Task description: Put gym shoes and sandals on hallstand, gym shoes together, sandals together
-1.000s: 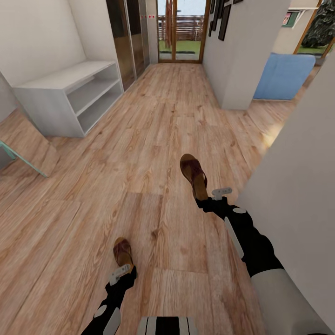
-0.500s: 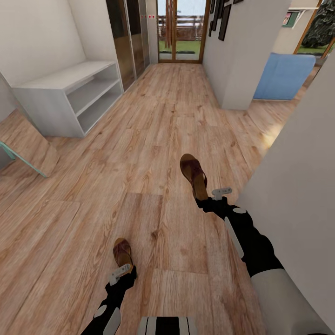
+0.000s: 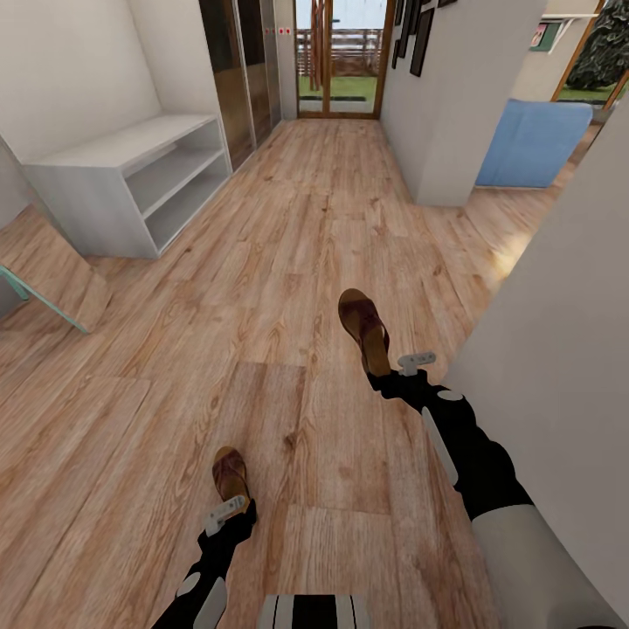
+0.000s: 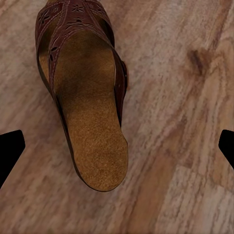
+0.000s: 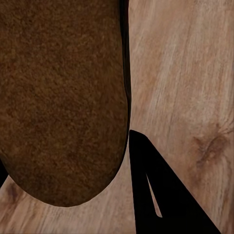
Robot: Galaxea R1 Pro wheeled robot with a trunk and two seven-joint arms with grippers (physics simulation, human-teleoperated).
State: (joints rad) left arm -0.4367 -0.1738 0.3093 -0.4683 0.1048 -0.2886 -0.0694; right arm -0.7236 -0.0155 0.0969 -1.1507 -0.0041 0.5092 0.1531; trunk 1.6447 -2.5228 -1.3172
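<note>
Item 1: brown leather sandal with tan footbed (image 3: 363, 327), seen in the head view held up above the light brown wood-grain plank corridor floor (image 3: 288, 262), heel end toward the robot. In the right wrist view the tan footbed of this sandal (image 5: 61, 97) is seen close up, its heel rounded, with one dark fingertip (image 5: 161, 195) just beside its edge. The right end effector (image 3: 395, 374) is placed at the heel of this sandal, holding it.

Item 2: second brown leather sandal with tan footbed and perforated dark brown strap (image 3: 230, 473), lying flat on the same floor, well apart from item 1 and nearer the robot. In the left wrist view this sandal (image 4: 83, 92) is seen from above with its toe end cut off, apart from both dark fingertips (image 4: 9, 151) at the frame edges. The left end effector (image 3: 229, 510) is held spread wide just behind the heel, nothing gripped.

Item 3: wide, low light-grey hallstand with flat top and two long shelves (image 3: 114, 148), set against the wall at the floor's far left edge, well apart from both sandals.
</note>
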